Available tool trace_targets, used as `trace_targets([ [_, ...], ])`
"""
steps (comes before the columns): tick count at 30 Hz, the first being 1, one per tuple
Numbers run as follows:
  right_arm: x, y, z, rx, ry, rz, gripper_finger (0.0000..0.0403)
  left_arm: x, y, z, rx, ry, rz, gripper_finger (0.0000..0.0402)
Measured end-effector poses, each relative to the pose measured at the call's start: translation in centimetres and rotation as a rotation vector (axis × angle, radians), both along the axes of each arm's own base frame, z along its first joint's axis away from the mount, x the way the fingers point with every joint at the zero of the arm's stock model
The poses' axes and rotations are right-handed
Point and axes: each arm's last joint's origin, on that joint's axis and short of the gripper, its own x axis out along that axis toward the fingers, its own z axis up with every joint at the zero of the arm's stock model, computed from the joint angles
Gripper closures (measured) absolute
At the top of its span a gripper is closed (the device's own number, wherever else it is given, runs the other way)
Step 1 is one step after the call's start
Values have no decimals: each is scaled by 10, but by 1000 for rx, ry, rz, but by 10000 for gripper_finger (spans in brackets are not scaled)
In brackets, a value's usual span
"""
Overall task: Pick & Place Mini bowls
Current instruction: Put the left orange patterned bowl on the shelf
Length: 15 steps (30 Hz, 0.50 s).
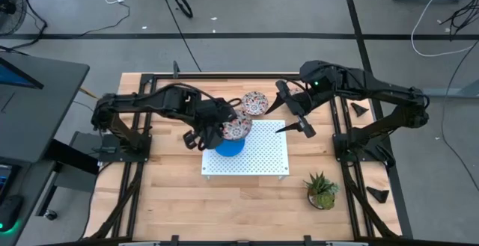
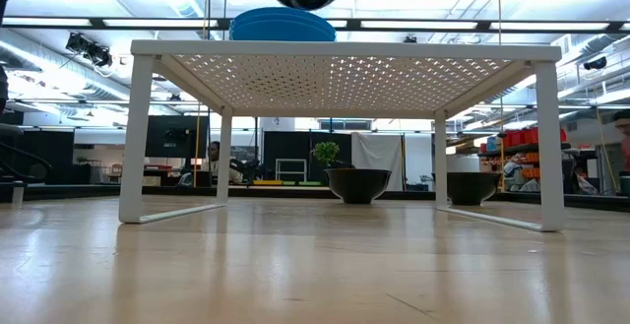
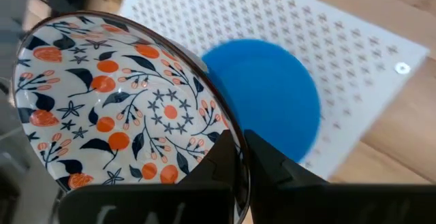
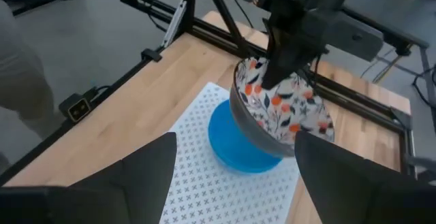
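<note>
The left gripper (image 1: 224,132) pinches the rim of a glossy floral bowl (image 3: 116,108), white with orange berries and dark leaves, holding it tilted in the air just above a smooth blue bowl (image 4: 238,146). That blue bowl sits on the white perforated board (image 1: 262,156), a flat rectangular panel on thin legs. A second floral bowl (image 1: 255,102) rests on the wooden table (image 1: 165,194) behind the board. The right gripper (image 1: 296,123) hovers over the board's far edge, fingers spread and empty.
</note>
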Motion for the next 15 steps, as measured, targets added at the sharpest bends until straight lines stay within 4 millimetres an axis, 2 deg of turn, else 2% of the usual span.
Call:
trace_targets([
  [7,6,13,-2,-64,-23,71,101,15,-14,7,-2,-67,-46,389],
  [15,26,29,-13,-117,-22,132,101,29,-23,18,1,-97,-83,389],
])
